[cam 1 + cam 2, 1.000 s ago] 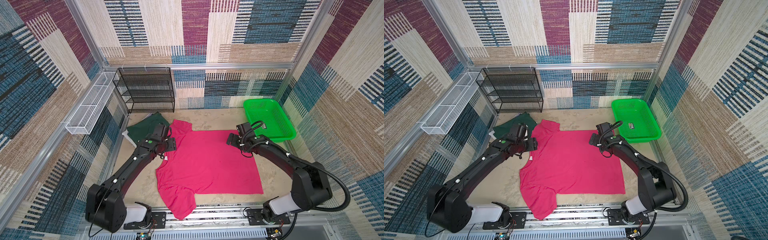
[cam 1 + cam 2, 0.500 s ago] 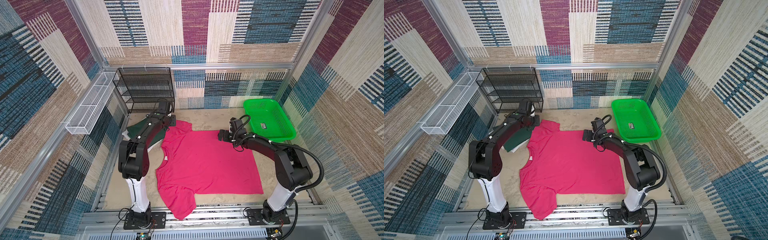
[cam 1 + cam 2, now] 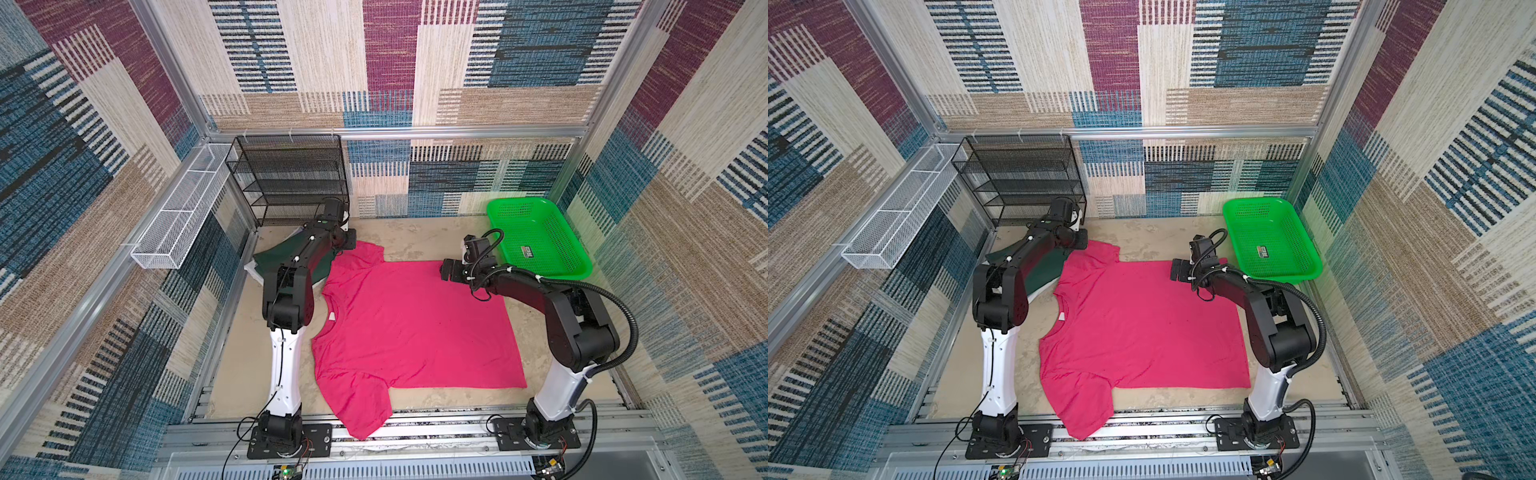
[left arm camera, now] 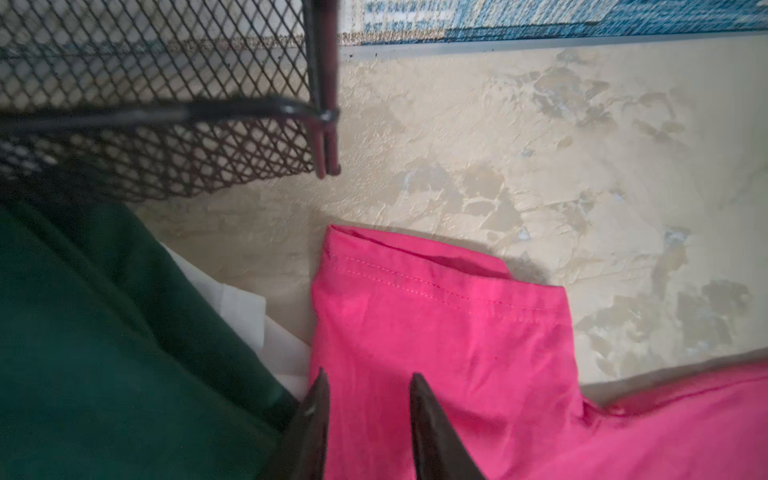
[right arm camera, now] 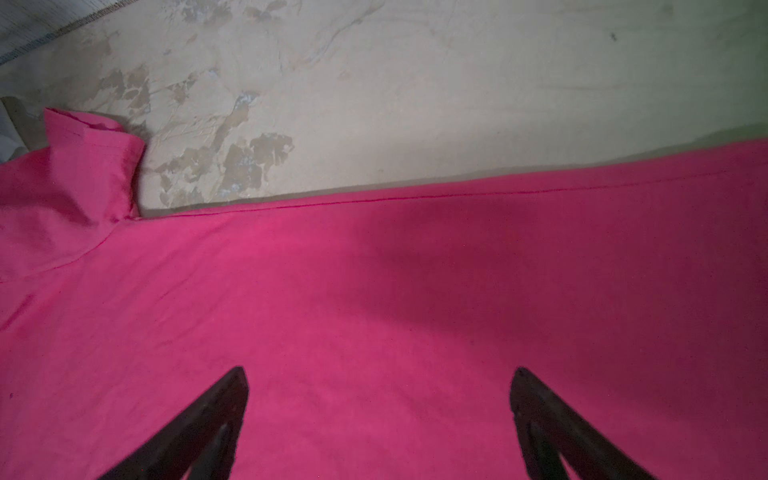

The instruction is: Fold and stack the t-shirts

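A bright pink t-shirt point(image 3: 415, 324) point(image 3: 1142, 328) lies spread flat mid-table, its white neck label point(image 3: 332, 316) toward the left. A dark green t-shirt point(image 3: 270, 259) point(image 4: 104, 332) lies folded at back left on white ones point(image 4: 245, 307), partly under my left arm. My left gripper point(image 3: 351, 243) point(image 4: 368, 376) hovers over the pink shirt's far sleeve point(image 4: 436, 307), with a narrow gap between its fingers and pink cloth showing in it. My right gripper point(image 3: 442, 270) point(image 5: 378, 370) hangs wide open over the shirt's far edge, holding nothing.
A black mesh rack point(image 3: 291, 178) point(image 4: 145, 104) stands at the back left, close to the left gripper. A white wire basket point(image 3: 174, 224) hangs on the left wall. A bright green plastic basket point(image 3: 548, 274) sits at the back right beside the right arm.
My left arm has swung from the pink shirt's collar side back to its far sleeve, and its jaws have narrowed. My right gripper slid left along the far edge, still open.
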`<state>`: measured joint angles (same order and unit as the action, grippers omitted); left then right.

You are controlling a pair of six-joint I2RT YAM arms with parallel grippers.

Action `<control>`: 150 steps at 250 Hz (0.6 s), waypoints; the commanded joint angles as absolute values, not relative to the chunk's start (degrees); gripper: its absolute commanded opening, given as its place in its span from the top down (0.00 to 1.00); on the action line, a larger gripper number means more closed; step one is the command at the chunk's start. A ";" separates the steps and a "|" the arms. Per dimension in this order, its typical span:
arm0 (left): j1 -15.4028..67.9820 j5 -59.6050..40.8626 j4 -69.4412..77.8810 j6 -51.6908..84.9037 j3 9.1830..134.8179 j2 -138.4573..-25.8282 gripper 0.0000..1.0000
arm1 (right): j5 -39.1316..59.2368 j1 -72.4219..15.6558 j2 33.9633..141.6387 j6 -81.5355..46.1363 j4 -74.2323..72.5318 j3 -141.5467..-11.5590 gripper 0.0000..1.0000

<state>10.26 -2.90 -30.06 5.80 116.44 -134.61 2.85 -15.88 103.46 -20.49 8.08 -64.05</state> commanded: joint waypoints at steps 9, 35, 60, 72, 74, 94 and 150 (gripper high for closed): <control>10.46 0.02 -24.75 6.13 117.25 -137.11 0.65 | 1.95 -15.73 101.85 -20.07 4.63 -62.38 0.01; 11.06 2.33 -24.48 6.31 119.36 -139.28 0.64 | 1.76 -15.55 100.24 -20.43 2.88 -60.40 0.01; 11.07 3.53 -28.03 7.67 124.26 -142.61 0.64 | 1.76 -15.38 99.33 -20.52 2.29 -59.43 0.01; 11.07 3.86 -30.09 8.87 126.72 -144.28 0.64 | 1.84 -15.38 99.23 -20.49 2.26 -59.25 0.01; 11.07 3.86 -30.35 9.12 127.15 -144.55 0.64 | 1.85 -15.38 99.27 -20.48 2.30 -59.24 0.01; 11.16 3.96 -31.76 10.98 129.10 -146.15 0.64 | 1.93 -15.29 99.06 -20.65 2.21 -58.90 0.01; 11.25 3.79 -32.12 13.38 131.35 -147.82 0.64 | 2.23 -14.90 99.16 -20.39 1.66 -58.12 0.01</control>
